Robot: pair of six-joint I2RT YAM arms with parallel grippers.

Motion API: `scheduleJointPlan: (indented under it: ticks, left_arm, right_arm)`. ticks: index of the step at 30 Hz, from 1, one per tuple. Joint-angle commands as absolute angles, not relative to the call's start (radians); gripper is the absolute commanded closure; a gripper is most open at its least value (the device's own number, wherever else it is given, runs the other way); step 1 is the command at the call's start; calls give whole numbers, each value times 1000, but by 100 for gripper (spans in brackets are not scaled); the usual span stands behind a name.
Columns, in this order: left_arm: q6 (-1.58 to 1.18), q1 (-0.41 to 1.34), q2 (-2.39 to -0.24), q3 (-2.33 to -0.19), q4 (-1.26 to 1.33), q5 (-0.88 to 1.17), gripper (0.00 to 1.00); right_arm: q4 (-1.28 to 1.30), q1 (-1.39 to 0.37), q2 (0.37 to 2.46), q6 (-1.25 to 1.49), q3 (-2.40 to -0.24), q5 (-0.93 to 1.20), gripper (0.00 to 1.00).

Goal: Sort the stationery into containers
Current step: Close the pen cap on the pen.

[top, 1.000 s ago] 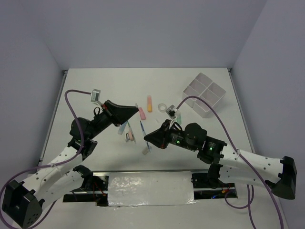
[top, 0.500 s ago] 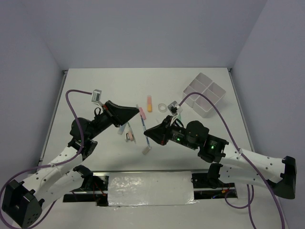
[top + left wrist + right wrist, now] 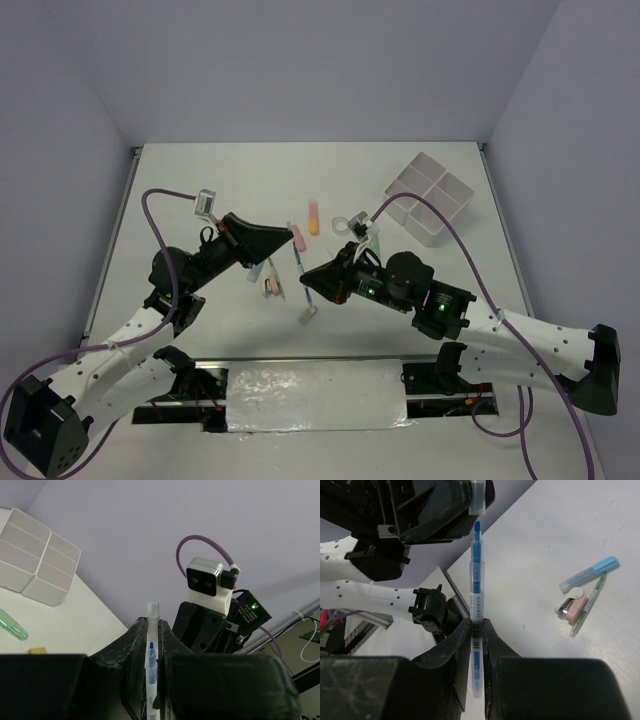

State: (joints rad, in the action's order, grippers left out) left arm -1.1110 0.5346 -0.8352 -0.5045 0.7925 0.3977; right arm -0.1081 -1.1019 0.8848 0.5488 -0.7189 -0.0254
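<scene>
Right wrist view: my right gripper (image 3: 477, 626) pinches the blue pen (image 3: 476, 577) above the table. Its long axis runs straight towards my left gripper (image 3: 152, 630), which is clamped on its clear cap. The white divided tray (image 3: 446, 226) sits nearer my right arm.

Thin clear-barrelled blue pen (image 3: 476, 585) gripped by right pincer, its clear cap by left pincer (image 3: 152, 652); white four-compartment tray (image 3: 408, 220) far right on the bench (image 3: 200, 180).
</scene>
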Motion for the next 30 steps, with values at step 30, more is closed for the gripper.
scheduleJointPlan:
  ticks: [30]
  left_arm:
    - [-1129,540,-834,-465,882,410,99]
  right_arm:
    - [-123,-1109,896,540,-793,-49,100]
